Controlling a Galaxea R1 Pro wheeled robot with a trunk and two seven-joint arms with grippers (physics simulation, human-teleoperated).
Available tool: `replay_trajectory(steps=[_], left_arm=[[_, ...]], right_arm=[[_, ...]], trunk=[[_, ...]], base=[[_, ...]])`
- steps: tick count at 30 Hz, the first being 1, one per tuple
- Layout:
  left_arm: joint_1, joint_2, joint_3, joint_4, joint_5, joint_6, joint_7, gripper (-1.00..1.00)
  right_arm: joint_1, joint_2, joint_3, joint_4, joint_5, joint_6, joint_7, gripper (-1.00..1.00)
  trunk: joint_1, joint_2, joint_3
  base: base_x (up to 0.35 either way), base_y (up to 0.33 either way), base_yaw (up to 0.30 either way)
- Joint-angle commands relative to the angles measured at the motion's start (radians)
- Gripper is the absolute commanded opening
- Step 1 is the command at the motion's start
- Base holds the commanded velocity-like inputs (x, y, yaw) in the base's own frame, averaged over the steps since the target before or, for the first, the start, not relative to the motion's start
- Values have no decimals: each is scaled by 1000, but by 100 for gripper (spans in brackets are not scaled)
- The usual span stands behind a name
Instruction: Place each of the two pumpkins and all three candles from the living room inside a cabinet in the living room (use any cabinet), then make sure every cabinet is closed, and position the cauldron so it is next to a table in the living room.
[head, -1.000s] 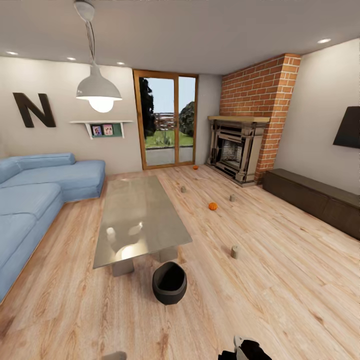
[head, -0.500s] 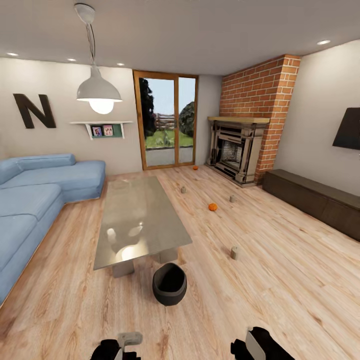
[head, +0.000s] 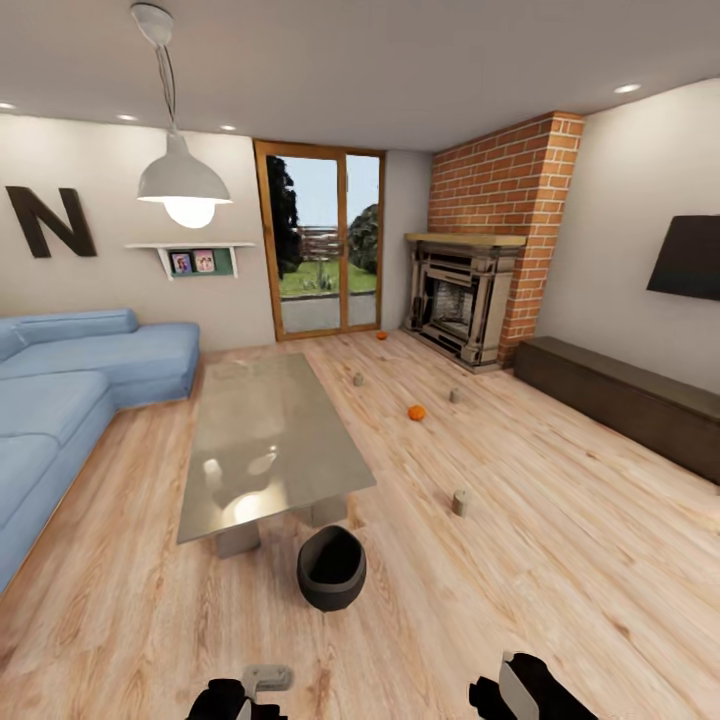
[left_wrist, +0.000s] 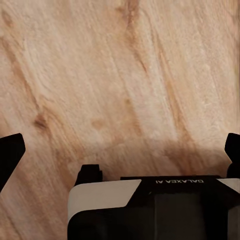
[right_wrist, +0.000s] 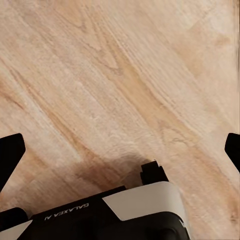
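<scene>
We see a black cauldron (head: 331, 568) just beside the near end of the glass coffee table (head: 270, 440). Two pumpkins (head: 416, 412) (head: 381, 336) and three candles (head: 461, 502) (head: 455, 396) (head: 358, 379) dot the floor (head: 560, 560); the cabinet (head: 620, 400) lines the right wall.

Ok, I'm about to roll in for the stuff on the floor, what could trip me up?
The cauldron sits right ahead by the glass table, so driving straight could knock it. The nearest candle stands loose on the floor and might get bumped away. The far pumpkin lies close to the fireplace.
</scene>
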Motion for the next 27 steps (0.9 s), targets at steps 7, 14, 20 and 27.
replay_trajectory(steps=[7,14,20,27], left_arm=[[0,0,0,0,0,0,0,100],[0,0,0,0,0,0,0,100],[0,0,1,0,0,0,0,100],[0,1,0,0,0,-2,-1,100]], right_arm=[[0,-1,-1,-2,-1,-4,0,100],[0,-1,0,-2,-1,-4,0,100],[0,-5,-11,0,-1,-34,0,100],[0,-7,-57,1,-1,-52,0,100]], trunk=[[0,0,0],[0,0,0],[0,0,0],[0,0,0]], base=[[-201,0,-280],[-30,0,-287],[-2,0,-287],[0,0,-287]])
